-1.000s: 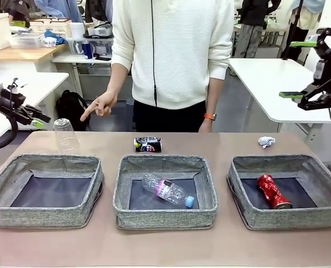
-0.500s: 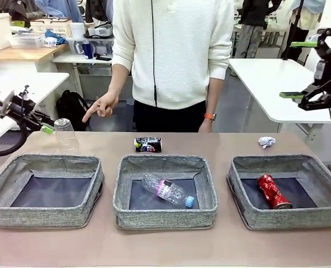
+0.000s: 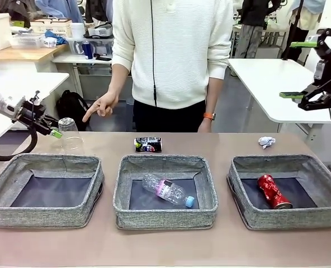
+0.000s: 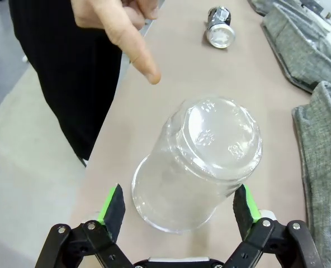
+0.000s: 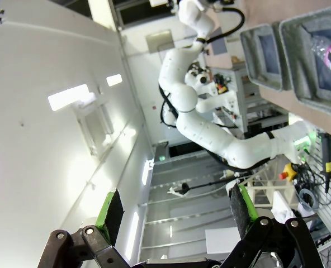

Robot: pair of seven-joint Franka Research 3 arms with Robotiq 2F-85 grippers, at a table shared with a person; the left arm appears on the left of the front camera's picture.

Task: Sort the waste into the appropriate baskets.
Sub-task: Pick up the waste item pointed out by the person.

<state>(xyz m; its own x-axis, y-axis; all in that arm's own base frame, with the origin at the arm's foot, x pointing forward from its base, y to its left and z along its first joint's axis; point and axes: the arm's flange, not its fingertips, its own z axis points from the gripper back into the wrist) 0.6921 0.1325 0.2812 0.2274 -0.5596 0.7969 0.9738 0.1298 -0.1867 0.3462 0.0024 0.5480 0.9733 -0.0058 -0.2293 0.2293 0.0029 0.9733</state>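
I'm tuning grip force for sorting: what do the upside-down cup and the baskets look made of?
The cup: thin clear plastic, glossy, by the look; the table shows through it and light glints on its base. The baskets: grey woven fabric, matt, with soft-looking walls and dark flat bottoms.

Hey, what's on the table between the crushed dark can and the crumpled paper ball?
Nothing: in the front view the tabletop between the dark can and the paper ball is bare.

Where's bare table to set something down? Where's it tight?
Free: brown table's front strip before the grey woven baskets; back strip between crushed dark can and crumpled white paper ball. Crowded: far left, open left hand around upturned clear plastic cup, person's finger beside.
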